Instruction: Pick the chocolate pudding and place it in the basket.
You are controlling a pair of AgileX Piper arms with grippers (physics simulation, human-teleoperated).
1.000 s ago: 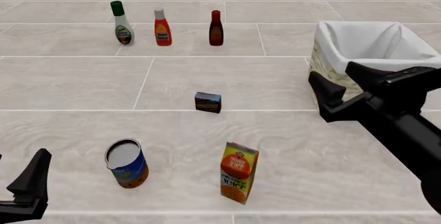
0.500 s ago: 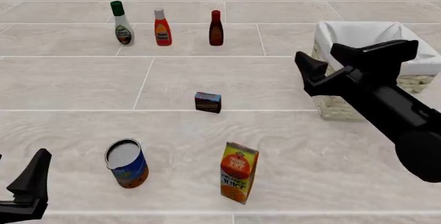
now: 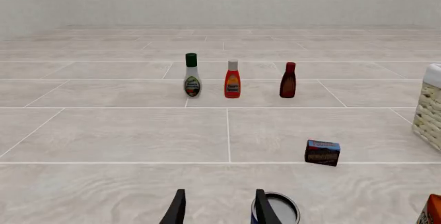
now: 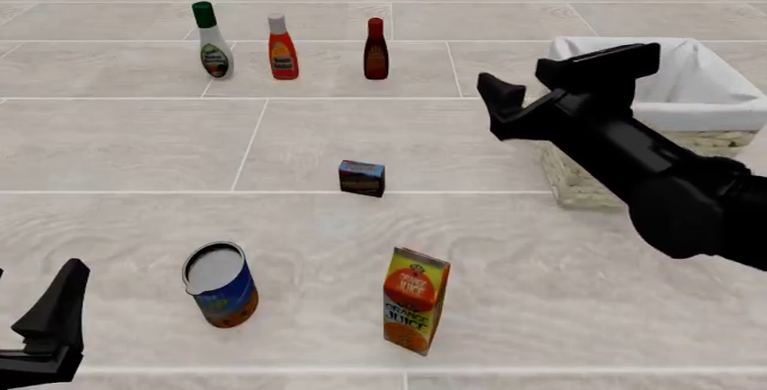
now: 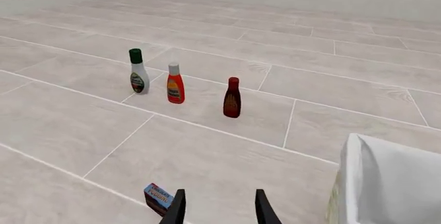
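Nearest the camera in the front view, the left gripper (image 4: 46, 336) sits low at the near left corner, only a dark finger and part of its body in frame; its wrist view shows the two fingertips (image 3: 177, 209) parted with nothing between them.

Next come two items in the near row. One blue can (image 4: 221, 284) with a pale lid stands left of centre; its label print is too small to read. One orange juice carton (image 4: 416, 299) stands just right of centre, upright, with "JUICE" legible on its front.

Farther back, at the middle of the table (image 4: 132, 147), lies the single chocolate pudding (image 4: 362, 178), a small dark brown carton with a bluish top edge. Its label print cannot be read. It stands alone, well apart from both grippers and left of the basket (image 4: 707, 93).

The right gripper (image 4: 545, 84) is held above the table at the right, its black arm reaching in from the near right edge and passing in front of the basket's near left corner. Its jaws are spread and empty. It is well right of the pudding and higher.

The one wicker basket, lined with white cloth, stands at the far right.

Farthest, three bottles stand in a row: a white bottle with a green cap (image 4: 212, 41), an orange-red bottle with a white cap (image 4: 282, 48), and a dark brown bottle with a red cap (image 4: 376, 49). Their labels are illegible.
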